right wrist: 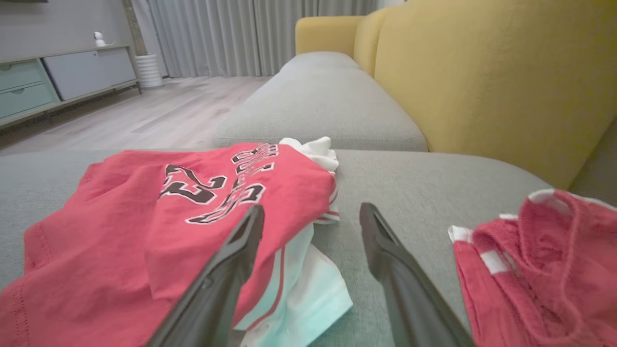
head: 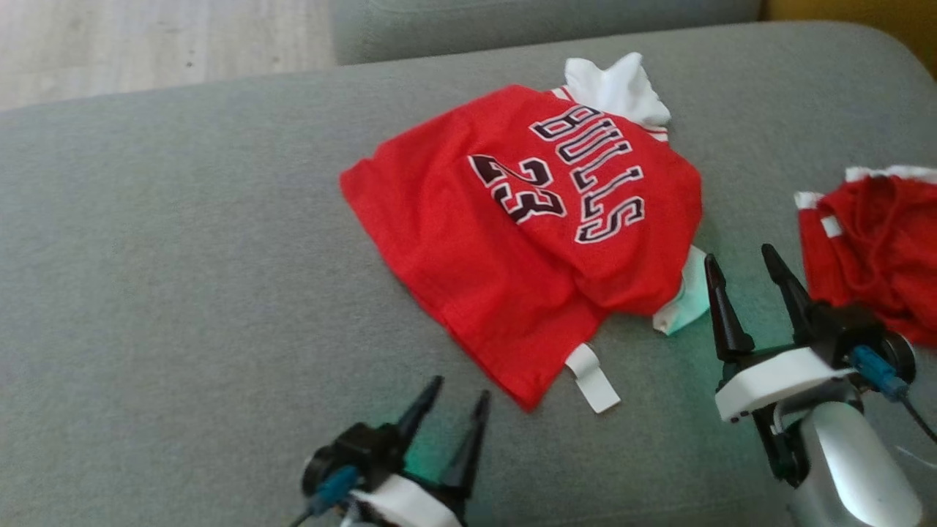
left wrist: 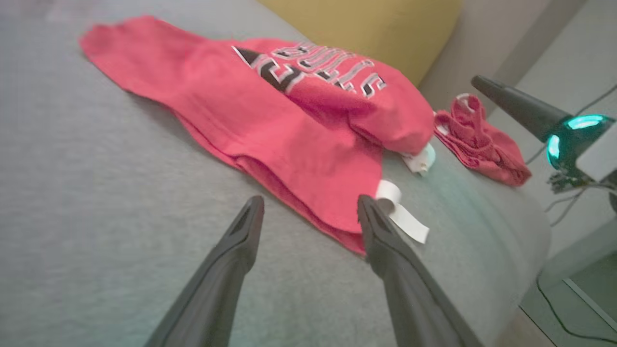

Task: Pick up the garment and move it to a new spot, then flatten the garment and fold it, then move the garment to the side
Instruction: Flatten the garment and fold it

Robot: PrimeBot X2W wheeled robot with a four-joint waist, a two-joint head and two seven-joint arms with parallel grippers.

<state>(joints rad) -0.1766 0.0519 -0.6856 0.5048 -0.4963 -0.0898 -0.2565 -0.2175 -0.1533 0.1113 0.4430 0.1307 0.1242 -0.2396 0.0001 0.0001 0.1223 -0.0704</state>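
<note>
The garment point(head: 512, 241) is a red shirt printed BULLS 23 with white sleeves, lying rumpled on the grey sofa seat point(head: 183, 278). Its lettering faces up and a white tag point(head: 593, 378) sticks out at the near hem. My left gripper point(head: 457, 399) is open just below the hem corner; in the left wrist view the garment point(left wrist: 270, 130) lies just past my open left gripper point(left wrist: 311, 205). My right gripper point(head: 739, 260) is open beside the white sleeve point(head: 684, 300), holding nothing. In the right wrist view my right gripper point(right wrist: 312, 214) points over the sleeve point(right wrist: 299, 289) and garment point(right wrist: 144, 226).
A second red piece with white trim point(head: 871, 249) lies crumpled at the right of the seat, close to my right wrist. A yellow backrest point(right wrist: 482, 82) stands behind the seat. Another grey cushion point(right wrist: 323, 101) extends beyond, with wooden floor point(right wrist: 144, 111) to its left.
</note>
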